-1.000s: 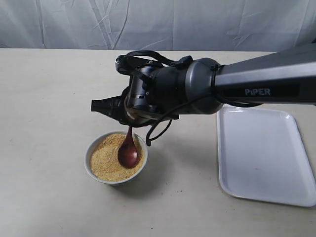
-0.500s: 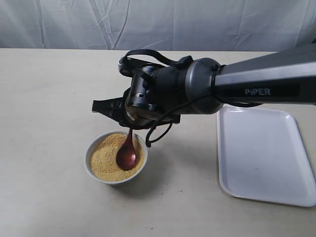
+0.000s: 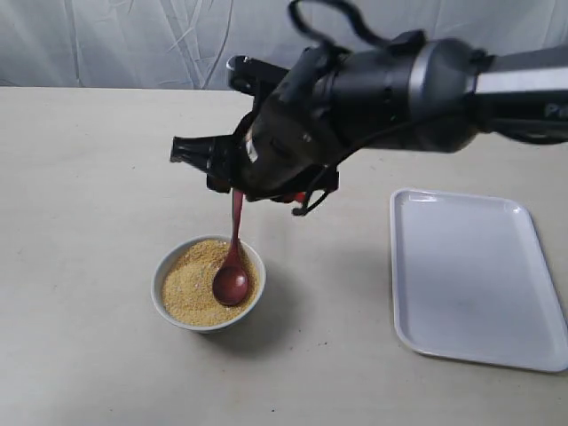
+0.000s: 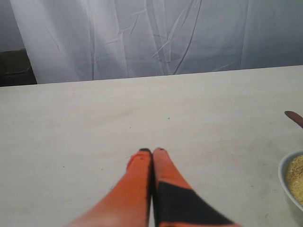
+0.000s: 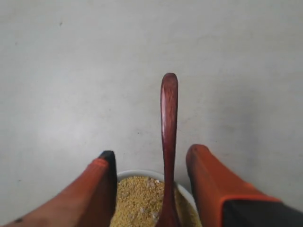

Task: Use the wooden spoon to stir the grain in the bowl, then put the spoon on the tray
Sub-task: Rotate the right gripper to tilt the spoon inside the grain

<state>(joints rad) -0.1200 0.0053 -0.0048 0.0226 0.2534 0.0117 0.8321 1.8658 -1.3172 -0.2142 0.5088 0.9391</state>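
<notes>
The white bowl (image 3: 161, 277) holds yellow grain (image 3: 193, 282). The dark wooden spoon (image 3: 232, 266) stands steeply in it, its oval end in the grain near the bowl's right side. My right gripper (image 3: 191, 155) hovers above the bowl, reaching leftward. In the right wrist view, that right gripper (image 5: 152, 151) is open: the spoon (image 5: 169, 123) rises between the fingers with a gap on each side, above the grain (image 5: 142, 198) and the bowl (image 5: 135, 174). My left gripper (image 4: 152, 151) is shut and empty over bare table; the bowl (image 4: 285, 175) shows at the view's edge.
The white tray (image 3: 475, 275) lies on the table to the right of the bowl, with nothing on it. The right arm's dark body stretches above the table between bowl and tray. A white curtain hangs behind the table.
The right gripper has risen and opened, letting go of the spoon's handle. The spoon stays standing in the grain, with more of its handle showing.
</notes>
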